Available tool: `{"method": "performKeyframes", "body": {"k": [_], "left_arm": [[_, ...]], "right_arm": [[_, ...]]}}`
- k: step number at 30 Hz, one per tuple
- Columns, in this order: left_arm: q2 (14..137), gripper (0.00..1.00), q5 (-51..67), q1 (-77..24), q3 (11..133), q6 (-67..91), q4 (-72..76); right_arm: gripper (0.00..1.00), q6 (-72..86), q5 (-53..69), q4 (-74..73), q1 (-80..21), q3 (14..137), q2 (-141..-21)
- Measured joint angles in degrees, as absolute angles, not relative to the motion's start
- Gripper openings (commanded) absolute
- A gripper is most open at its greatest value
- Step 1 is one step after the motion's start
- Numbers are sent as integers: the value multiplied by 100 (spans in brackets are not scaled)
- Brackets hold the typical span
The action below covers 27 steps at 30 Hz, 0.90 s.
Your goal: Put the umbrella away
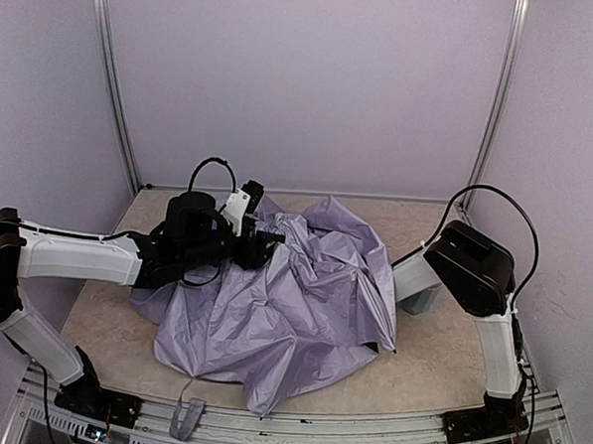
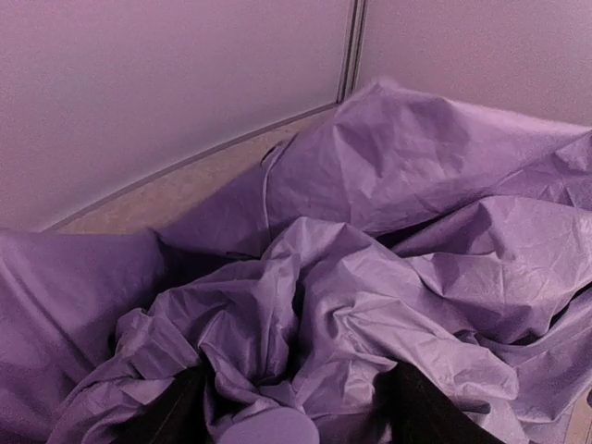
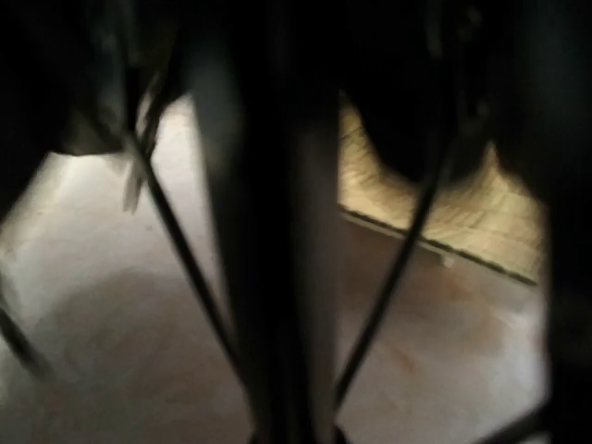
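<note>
The umbrella lies collapsed on the table, its pale lavender canopy spread in crumpled folds. My left gripper reaches in from the left and presses into the canopy's far left part. In the left wrist view its two dark fingers stand wide with a gathered bunch of canopy between them and a rounded lavender knob low in the gap. My right gripper is hidden under the canopy in the top view. Its wrist view shows the thick dark shaft rising from between its jaws, with thin ribs beside it.
The table's speckled beige top shows under the canopy, beyond the shaft. A lavender strap hangs over the table's front edge. Lavender walls with metal corner rails close in the back and sides. The right arm bends in from the right.
</note>
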<state>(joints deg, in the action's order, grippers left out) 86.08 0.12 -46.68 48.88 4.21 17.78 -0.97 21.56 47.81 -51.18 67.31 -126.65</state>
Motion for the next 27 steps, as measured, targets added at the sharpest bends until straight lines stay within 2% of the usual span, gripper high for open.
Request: {"method": "performKeyframes", "body": {"k": [8, 16, 21, 27], "left_arm": [[8836, 64, 314, -4534, 4705, 722, 2685], [8246, 67, 506, -4488, 4818, 934, 1935], [7946, 67, -154, -4587, 5865, 718, 840], [7448, 67, -1262, -5247, 7194, 121, 696]], "right_arm": [[0, 69, 1966, 4563, -5109, 6689, -12486], [3, -384, 2012, 3317, -5175, 6737, -11887], [4, -239, 2222, 2491, -5148, 7647, -11581], [6, -193, 2467, 2204, -5260, 9017, -11120]]}}
